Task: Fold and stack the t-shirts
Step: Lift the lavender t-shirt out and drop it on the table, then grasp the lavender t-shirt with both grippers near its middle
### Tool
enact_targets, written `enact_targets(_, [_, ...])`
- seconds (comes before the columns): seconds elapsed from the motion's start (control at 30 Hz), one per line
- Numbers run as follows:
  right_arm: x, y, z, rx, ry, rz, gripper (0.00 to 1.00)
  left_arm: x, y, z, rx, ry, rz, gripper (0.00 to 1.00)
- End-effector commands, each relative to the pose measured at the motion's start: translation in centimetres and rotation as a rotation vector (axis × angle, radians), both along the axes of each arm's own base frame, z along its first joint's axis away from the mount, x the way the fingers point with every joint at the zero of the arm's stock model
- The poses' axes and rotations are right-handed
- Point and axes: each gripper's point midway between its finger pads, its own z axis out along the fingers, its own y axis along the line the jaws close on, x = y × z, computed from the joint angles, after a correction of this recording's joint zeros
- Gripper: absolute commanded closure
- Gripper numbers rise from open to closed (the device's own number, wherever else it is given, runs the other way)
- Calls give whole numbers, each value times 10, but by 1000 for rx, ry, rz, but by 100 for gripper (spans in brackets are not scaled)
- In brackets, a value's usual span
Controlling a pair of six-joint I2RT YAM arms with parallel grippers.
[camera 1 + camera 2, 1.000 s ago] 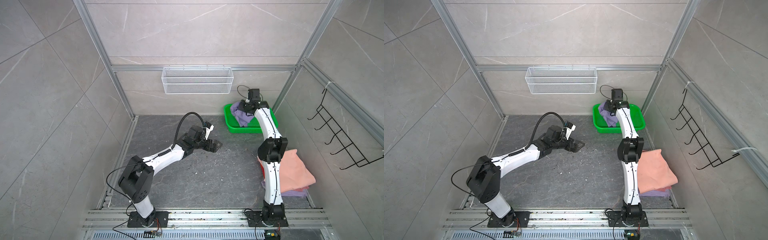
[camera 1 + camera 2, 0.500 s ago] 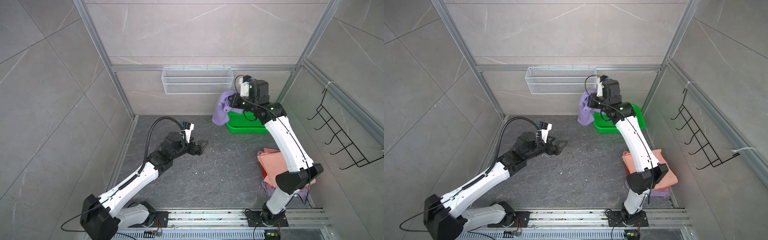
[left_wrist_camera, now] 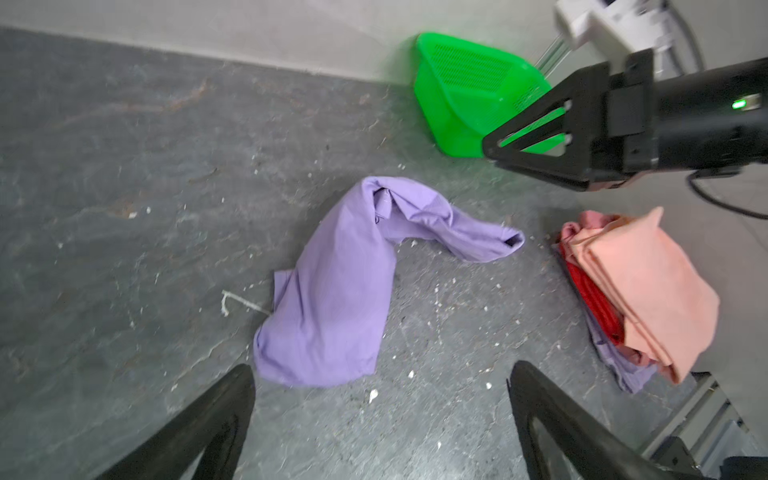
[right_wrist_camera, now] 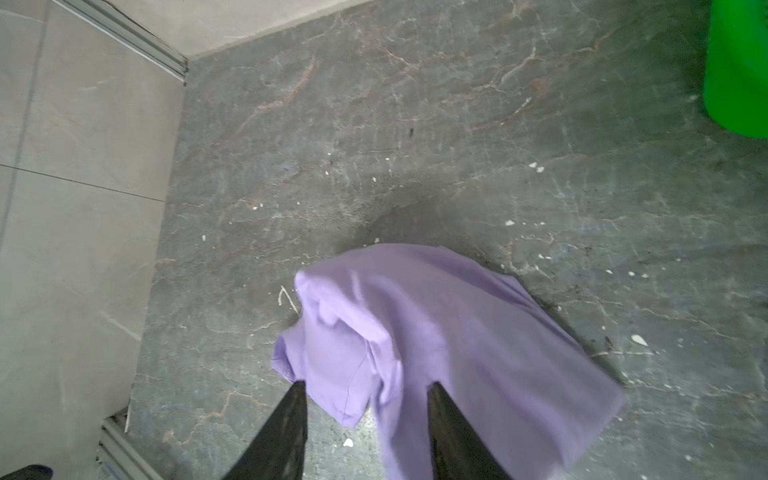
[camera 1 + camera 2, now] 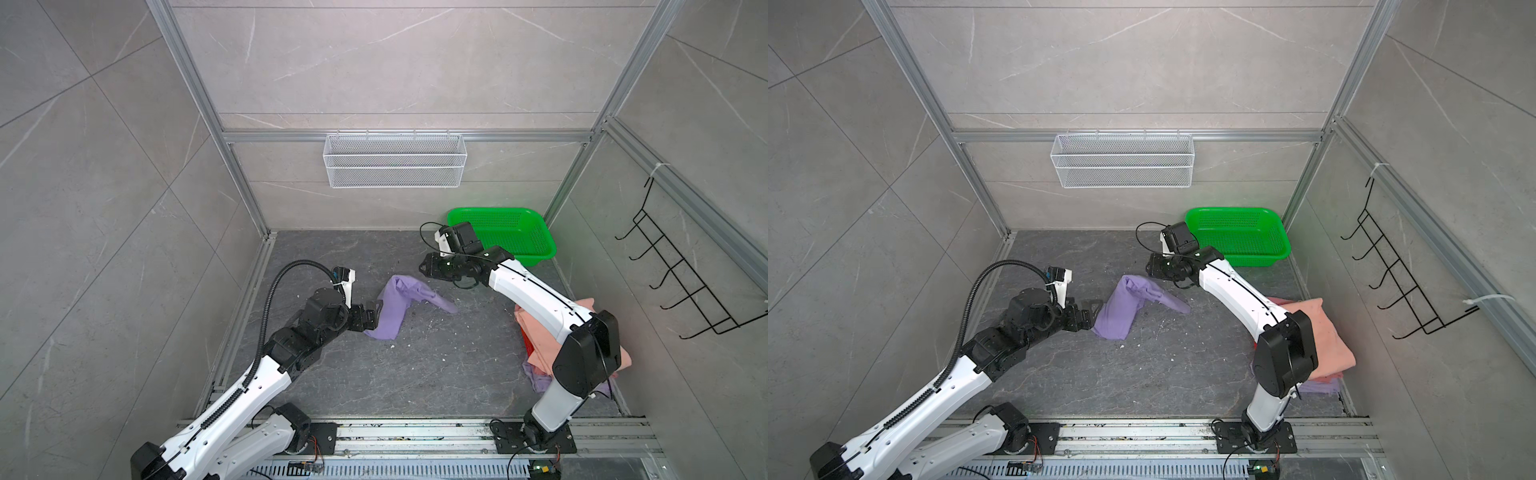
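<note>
One lavender t-shirt lies loose near the middle of the table, not yet folded. It is crumpled into a bent strip, with a broad flat end toward the left arm, a humped fold at the far end and a narrow part trailing toward the right. The cloth is thin, matte and limp, creasing where it bunches. No print shows on the exposed side.

The left gripper is raised, just beside the broad end, its jaws spread wide with nothing between them. Judgement: it is placed there to take that edge and spread the garment flat. The right gripper hangs above the humped end, clear of the cloth. In the right wrist view its fingers stand partly apart with nothing clamped. Judgement: the shirt lies between the arms because either one can reach it there.

The green basket in the back right corner is rigid perforated plastic and shows no contents. A folded stack rests at the right edge, by the right arm's base: a salmon pink t-shirt on top, a red layer under it and lavender cloth at the bottom. Its edges are uneven. The table is hard, veined grey and strewn with white flecks.
</note>
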Motion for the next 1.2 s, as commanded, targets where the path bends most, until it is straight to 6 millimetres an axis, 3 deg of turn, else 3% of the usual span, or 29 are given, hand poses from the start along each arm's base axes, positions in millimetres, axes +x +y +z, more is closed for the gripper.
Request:
enact_targets(0.0, [-2, -11, 25, -32, -107, -19, 41, -5, 21, -44, 85, 140, 110, 3])
enact_targets(0.13, [-28, -14, 8, -80, -106, 4, 41, -16, 18, -80, 81, 254, 102, 6])
enact_targets(0.3, [-64, -5, -40, -109, -75, 33, 39, -29, 9, -124, 65, 387, 80, 10])
enact_targets(0.4, [-76, 7, -61, -124, -79, 47, 38, -27, 8, -139, 72, 407, 93, 11])
enact_targets(0.6, [-78, 38, -99, -259, -115, 89, 34, -5, -1, -156, 64, 385, 131, 12])
enact_targets(0.7, [-68, 45, -111, -323, -152, 89, 32, 13, -6, -158, 37, 344, 174, 14])
enact_targets(0.97, [-58, 39, -138, -451, -129, 33, 31, 37, 3, -188, 103, 404, 306, 26])
enact_targets(1.17, [-68, 34, -161, -480, -89, 35, 30, 49, -3, -205, 63, 429, 319, 42])
